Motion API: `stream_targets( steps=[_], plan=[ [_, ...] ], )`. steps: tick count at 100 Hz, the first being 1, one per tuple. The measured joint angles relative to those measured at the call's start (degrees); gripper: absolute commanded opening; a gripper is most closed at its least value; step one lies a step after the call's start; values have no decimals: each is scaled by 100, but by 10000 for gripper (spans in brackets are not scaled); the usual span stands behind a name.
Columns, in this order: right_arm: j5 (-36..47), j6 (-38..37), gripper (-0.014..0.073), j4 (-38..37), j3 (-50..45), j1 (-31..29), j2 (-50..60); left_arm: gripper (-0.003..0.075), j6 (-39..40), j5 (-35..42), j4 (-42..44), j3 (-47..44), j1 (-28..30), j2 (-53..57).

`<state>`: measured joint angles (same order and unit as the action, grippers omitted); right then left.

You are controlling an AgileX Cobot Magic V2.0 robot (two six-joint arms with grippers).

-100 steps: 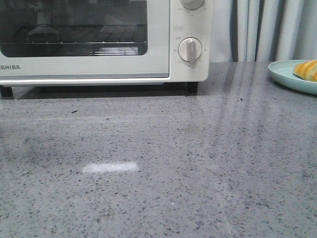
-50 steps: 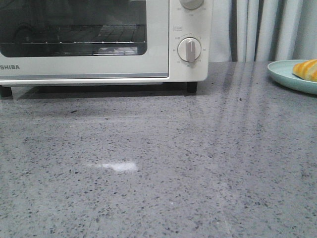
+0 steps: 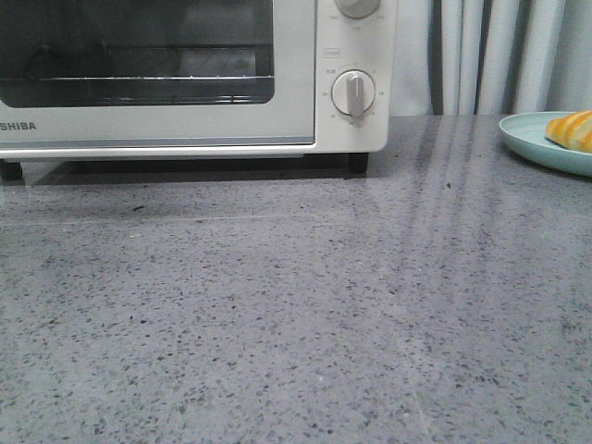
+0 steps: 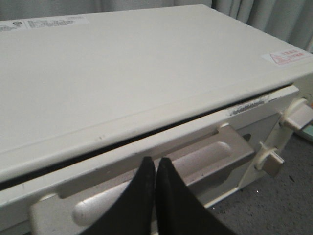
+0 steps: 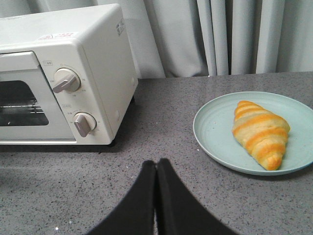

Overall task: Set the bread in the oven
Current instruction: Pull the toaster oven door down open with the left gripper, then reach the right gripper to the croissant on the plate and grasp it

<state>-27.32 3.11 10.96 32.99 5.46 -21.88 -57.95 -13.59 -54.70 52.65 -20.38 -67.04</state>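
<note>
The cream-white oven [image 3: 185, 125] stands at the table's far left, its glass door up with a thin dark gap along the top edge in the left wrist view [image 4: 122, 73]. My left gripper [image 4: 155, 159] is shut and empty, its tips against the door handle [image 4: 210, 154]. The bread [image 5: 260, 133], a golden striped croissant, lies on a pale green plate [image 5: 215, 127] at the far right; both also show in the front view, bread [image 3: 572, 129] on plate [image 3: 529, 139]. My right gripper [image 5: 156, 161] is shut and empty above the table, short of the plate. Neither gripper shows in the front view.
Two round dials [image 5: 66, 81] sit on the oven's right panel, the lower dial [image 3: 353, 92] facing the table. Grey curtains [image 5: 234, 34] hang behind the table. The speckled grey tabletop [image 3: 296, 305] stretches between the oven and the plate.
The bright patch of glare on the tabletop has faded away. The reflections in the oven window have shifted and the rack shows less clearly. The plate and bread have not moved.
</note>
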Motion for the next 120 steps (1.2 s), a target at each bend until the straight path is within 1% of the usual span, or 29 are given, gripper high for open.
stream_targets(
  steps=[17, 39, 51, 66, 79, 91, 94, 99, 106, 111, 116, 120],
  plan=[
    [-11, 0, -69, 0, 0, 0, 0, -22, 0, -124, 45, -753, -203, 676],
    [-8, 0, -69, 0, 0, 0, 0, -22, 0, -888, 146, -1926, -359, 1455],
    [83, 0, -69, 0, 0, 0, 0, -22, 0, -979, 168, -2412, -359, 1654],
    [144, 0, -69, 0, 0, 0, 0, -22, 0, -992, 173, -2714, -359, 1680],
    [145, 0, -68, 0, 12, 0, -47, -22, 0, -1054, 109, -2754, -359, 1702],
    [-199, 0, -53, -54, 317, 0, -511, -22, 0, -1090, -191, -2760, -359, 1977],
    [-336, -11, -34, -127, 501, 0, -700, -22, 0, -1090, -262, -2760, -359, 2078],
    [-593, -24, 23, -303, 821, 0, -1087, -22, 0, -1116, -360, -2760, -359, 2278],
    [-976, -181, 154, -724, 1357, -56, -1707, -22, 0, -1180, -423, -2746, -359, 2596],
    [-1243, -429, 276, -1096, 1755, -148, -2158, -22, 10, -1262, -436, -2705, -359, 2828],
    [-1539, -682, 370, -1530, 2141, -271, -2596, -22, 10, -1309, -436, -2655, -359, 3075],
    [-1701, -827, 417, -1797, 2434, -390, -2951, -22, 10, -1322, -449, -2629, -359, 3287]
  ],
)
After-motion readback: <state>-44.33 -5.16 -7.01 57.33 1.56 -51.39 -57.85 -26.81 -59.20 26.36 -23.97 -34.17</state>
